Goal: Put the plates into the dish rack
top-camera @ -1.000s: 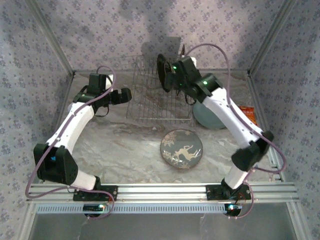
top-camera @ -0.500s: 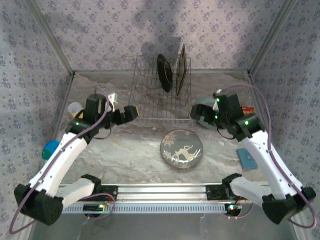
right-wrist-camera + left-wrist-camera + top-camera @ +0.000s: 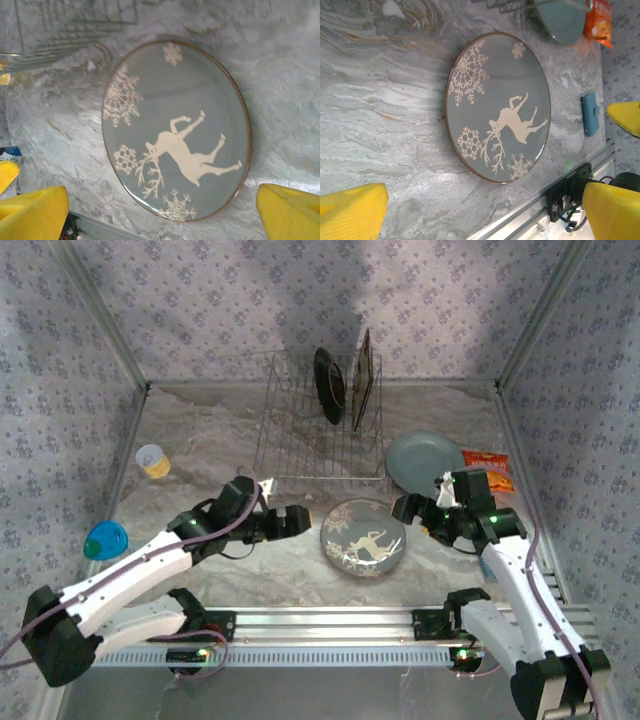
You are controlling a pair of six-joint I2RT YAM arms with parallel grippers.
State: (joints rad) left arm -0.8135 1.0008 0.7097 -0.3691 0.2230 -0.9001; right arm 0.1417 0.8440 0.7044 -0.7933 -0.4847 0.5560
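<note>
Deer plate (image 3: 363, 537) flat on worktop (image 3: 200, 445). Left tool (image 3: 296, 521) and right tool (image 3: 404, 508) flank it, both wide open, empty.

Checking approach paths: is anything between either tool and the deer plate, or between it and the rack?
Nothing visible: bare table lies between the deer plate, the left tool, the right tool and the dish rack.

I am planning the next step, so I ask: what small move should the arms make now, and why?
Probably ease the right gripper inward to the rim of the deer plate and close on it. The plate lies flat on the table between both open grippers, the left gripper on its other side, and the dish rack has free slots.
</note>
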